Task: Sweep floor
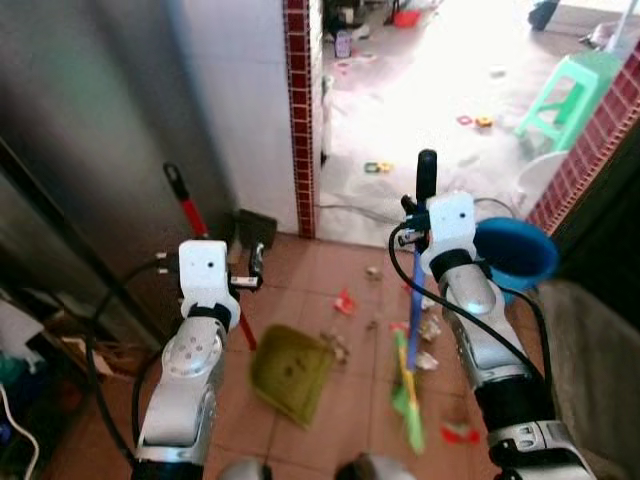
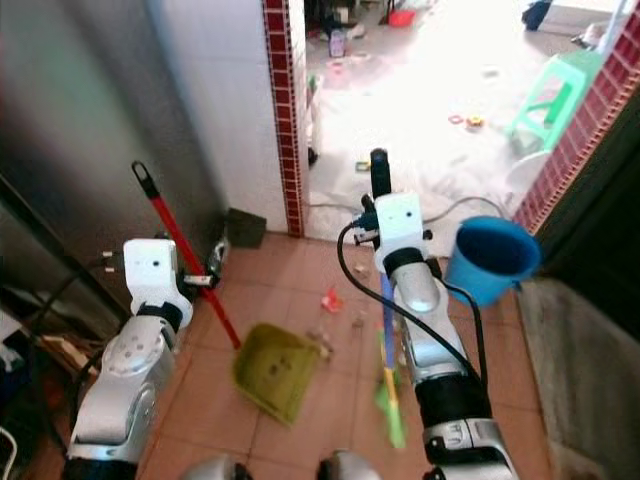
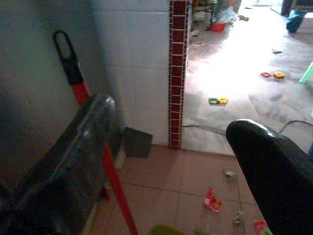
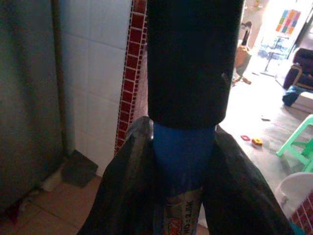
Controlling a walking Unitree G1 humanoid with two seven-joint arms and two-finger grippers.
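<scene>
The broom (image 1: 413, 330) stands nearly straight up on the tile floor (image 1: 300, 270), its green brush end down by the bits of trash (image 1: 345, 301), so it can push them. The right end effector (image 1: 420, 222) is pinching the blue stick just under its black top, which gives good swing. The green dustpan (image 1: 291, 372) lies flat beside the trash to catch it. Its red handle (image 1: 190, 215) leans up toward the left end effector (image 1: 254, 268), whose fingers (image 3: 73, 161) are spread near it, likely ready to grab. A blue bucket (image 1: 515, 255) waits near the right arm.
</scene>
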